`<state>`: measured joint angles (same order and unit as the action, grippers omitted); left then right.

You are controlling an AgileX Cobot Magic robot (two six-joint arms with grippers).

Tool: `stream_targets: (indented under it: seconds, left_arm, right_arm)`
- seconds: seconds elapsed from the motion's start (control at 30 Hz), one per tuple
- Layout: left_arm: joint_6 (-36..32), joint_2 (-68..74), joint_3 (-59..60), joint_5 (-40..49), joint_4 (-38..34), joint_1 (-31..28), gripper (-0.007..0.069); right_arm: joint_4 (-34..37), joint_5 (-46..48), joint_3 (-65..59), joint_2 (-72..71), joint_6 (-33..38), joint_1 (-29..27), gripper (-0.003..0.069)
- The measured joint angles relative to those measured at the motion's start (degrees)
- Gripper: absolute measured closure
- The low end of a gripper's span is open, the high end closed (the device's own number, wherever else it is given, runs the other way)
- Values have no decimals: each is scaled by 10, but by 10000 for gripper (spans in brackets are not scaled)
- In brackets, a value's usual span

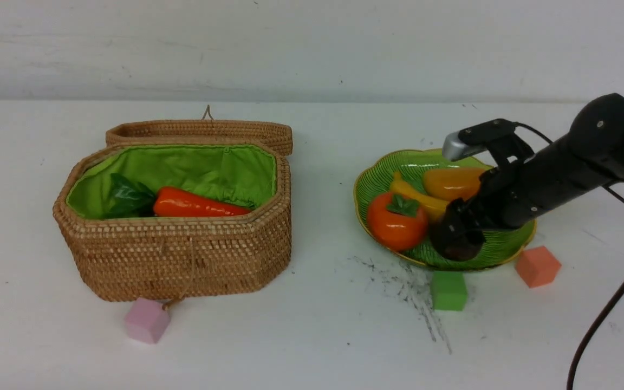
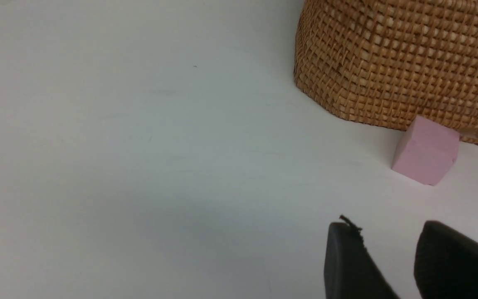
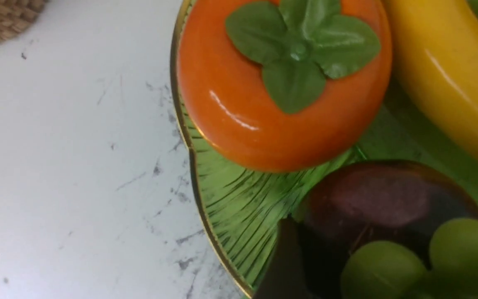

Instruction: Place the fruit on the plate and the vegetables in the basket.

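Your right gripper (image 1: 455, 238) is clasped around the mangosteen (image 3: 388, 203), low over the green plate (image 1: 382, 173). Just beside it on the plate sit the persimmon (image 1: 396, 221), banana (image 1: 417, 197) and mango (image 1: 451, 183). Well away, the open wicker basket (image 1: 182, 254) holds the carrot (image 1: 195, 205). Your left gripper (image 2: 388, 265) hangs parted and empty near a pink cube (image 2: 425, 150).
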<state>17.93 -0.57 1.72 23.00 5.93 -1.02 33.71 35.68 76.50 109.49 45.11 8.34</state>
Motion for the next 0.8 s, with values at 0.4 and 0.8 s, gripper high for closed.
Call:
stream_targets:
  seconds: [0.4,0.8]
  left_arm:
    - [0,0,0,0,0,0,386]
    - [0,0,0,0,0,0,386]
  right_arm:
    - [-19,52,0,-40,-74,-1,7]
    - [-107,178,-2,-258,-229,-84,241]
